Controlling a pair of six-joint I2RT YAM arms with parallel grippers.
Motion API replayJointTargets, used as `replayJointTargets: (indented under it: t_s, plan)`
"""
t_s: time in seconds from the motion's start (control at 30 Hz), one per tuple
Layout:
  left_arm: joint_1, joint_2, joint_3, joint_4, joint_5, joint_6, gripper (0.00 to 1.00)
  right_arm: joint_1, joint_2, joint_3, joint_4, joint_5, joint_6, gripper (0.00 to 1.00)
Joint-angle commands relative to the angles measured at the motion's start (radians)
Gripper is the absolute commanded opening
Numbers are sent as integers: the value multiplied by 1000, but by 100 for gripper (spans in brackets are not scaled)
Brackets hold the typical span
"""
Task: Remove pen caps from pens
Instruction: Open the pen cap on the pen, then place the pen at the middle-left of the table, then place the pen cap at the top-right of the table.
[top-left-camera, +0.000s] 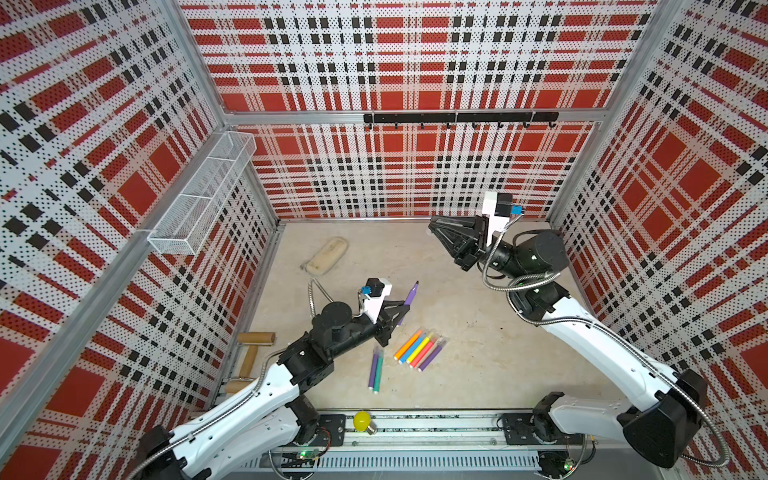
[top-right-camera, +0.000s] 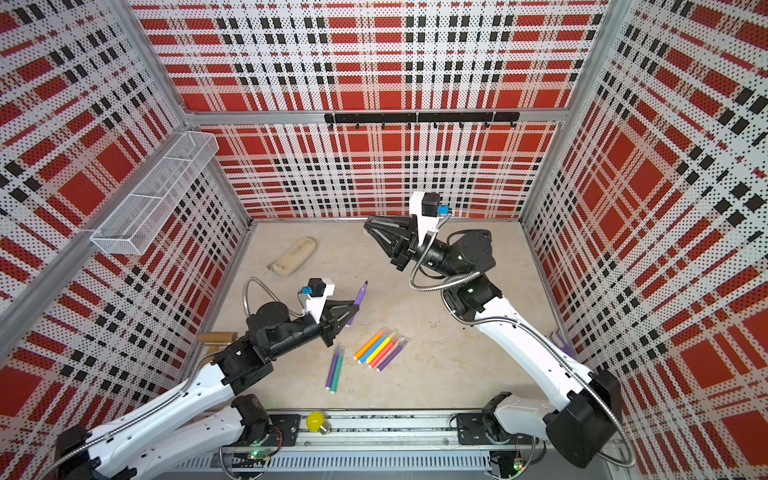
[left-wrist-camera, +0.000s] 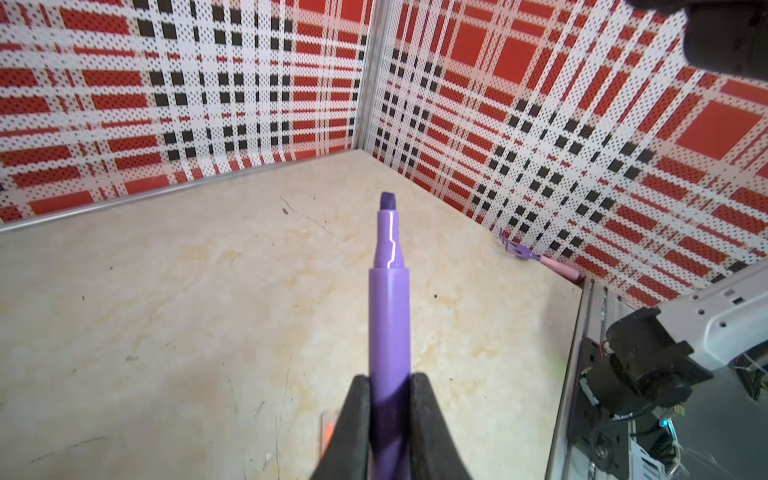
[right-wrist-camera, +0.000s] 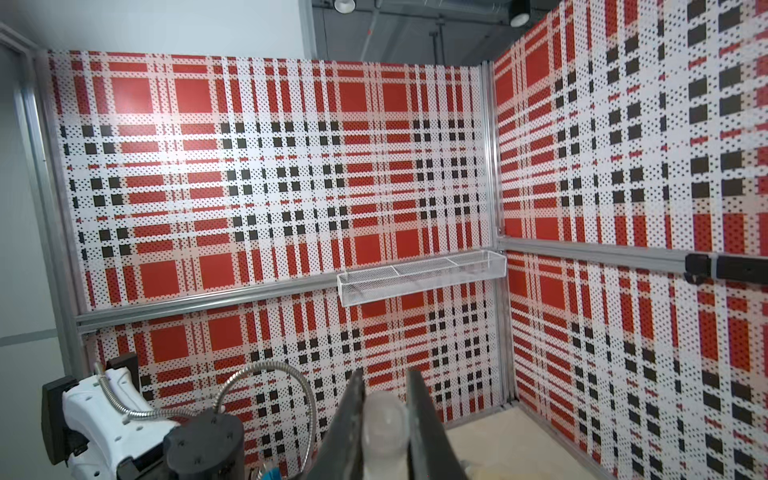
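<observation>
Above the middle of the surface (top-left-camera: 490, 340), the left gripper (top-left-camera: 406, 306) is clamped on a purple pen (top-left-camera: 412, 292), holding it by the lower barrel. In the left wrist view the fingers (left-wrist-camera: 353, 415) press the barrel from both sides. The pen has no cap on it, and its dark chisel tip is bare and angled toward the back wall. Higher up, near the back wall, the right gripper (top-left-camera: 432, 227) is closed narrow on a pale, see-through cap (right-wrist-camera: 384, 419), which shows between its fingers in the right wrist view. The two grippers are well apart. On the surface just beside the left arm lie five pens (top-left-camera: 419, 351) in a tight row: orange, blue, yellow, pink and purple. Two pens (top-left-camera: 376, 370), purple and teal, lie together close by, nearer the front edge.
</observation>
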Motion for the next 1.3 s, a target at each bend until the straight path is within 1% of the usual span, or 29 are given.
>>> replayJointTargets:
  t_s: [0.0, 0.1, 0.13, 0.17, 0.2, 0.27, 0.33, 0.4, 0.43, 0.5, 0.57, 0.73, 0.83, 0.97, 1.03, 1.07, 1.17, 1.27]
  plan:
    - [-3, -28, 25, -39, -113, -14, 0, -2, 17, 110, -281, 225, -106, 0]
    - [19, -23, 75, -141, -304, -16, 0, -30, 111, 298, -752, 565, -311, 0]
    - [37, -4, 96, -179, -350, -12, 0, -48, 139, 310, -833, 672, -347, 0]
    - [65, 30, 124, -222, -387, -3, 0, -68, 163, 297, -896, 748, -364, 0]
    - [106, 79, 159, -275, -428, 3, 0, -98, 178, 255, -926, 780, -363, 0]
    - [182, 170, 206, -326, -468, 22, 0, -155, 197, 164, -947, 765, -344, 0]
    - [274, 248, 218, -308, -413, 29, 0, -203, 232, 93, -963, 743, -329, 0]
    - [343, 318, 217, -260, -356, 31, 0, -237, 271, 50, -960, 708, -327, 0]
    - [370, 364, 223, -240, -337, 34, 0, -248, 297, 44, -967, 689, -327, 0]
    - [398, 461, 246, -225, -337, 54, 0, -257, 346, 49, -981, 676, -335, 0]
    - [408, 573, 289, -256, -351, 78, 0, -262, 395, 63, -989, 682, -342, 0]
    - [425, 784, 353, -267, -364, 106, 0, -284, 542, 127, -1017, 689, -362, 7]
    - [440, 862, 388, -301, -370, 115, 0, -290, 611, 153, -1029, 698, -373, 10]
    - [456, 935, 423, -322, -383, 125, 0, -296, 659, 162, -1032, 702, -381, 15]
    - [462, 972, 469, -383, -388, 128, 0, -298, 675, 162, -1032, 702, -383, 19]
    - [465, 985, 485, -399, -388, 125, 2, -298, 682, 163, -1033, 700, -383, 23]
    - [468, 1013, 507, -416, -374, 127, 15, -299, 688, 164, -1032, 698, -381, 29]
    - [468, 1014, 508, -421, -367, 127, 22, -300, 690, 166, -1037, 694, -384, 34]
